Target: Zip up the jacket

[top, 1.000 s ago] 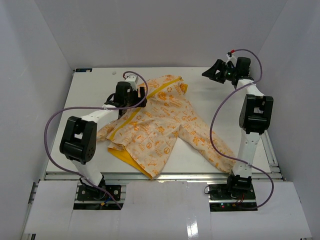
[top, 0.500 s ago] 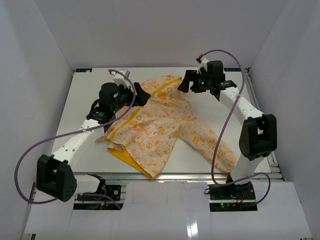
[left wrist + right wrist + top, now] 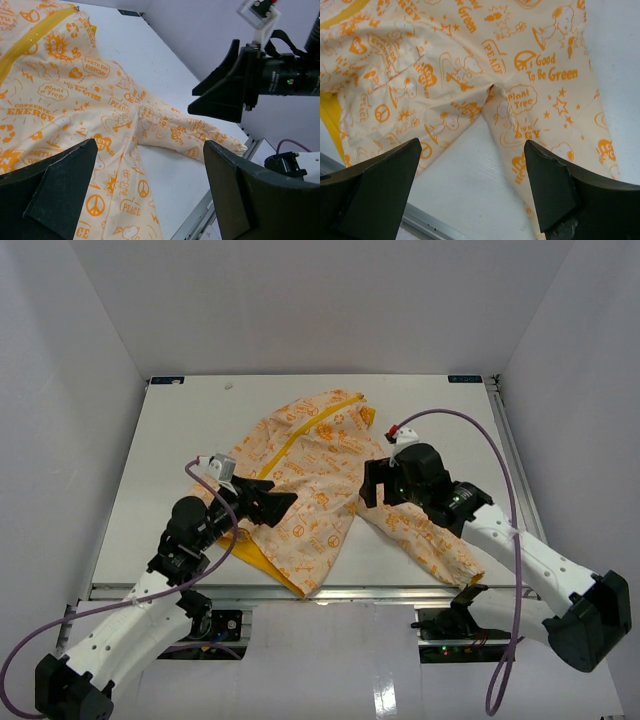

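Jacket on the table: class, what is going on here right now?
Two robot arms are set to zip up the jacket, which lies spread on the table. The left gripper and right gripper hover over it, both open and holding nothing. The yellow zipper is untouched.

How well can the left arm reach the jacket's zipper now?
Probably yes: the open left pincer hovers near the zipper, which lies uncovered on the jacket; the right pincer is off to the side.
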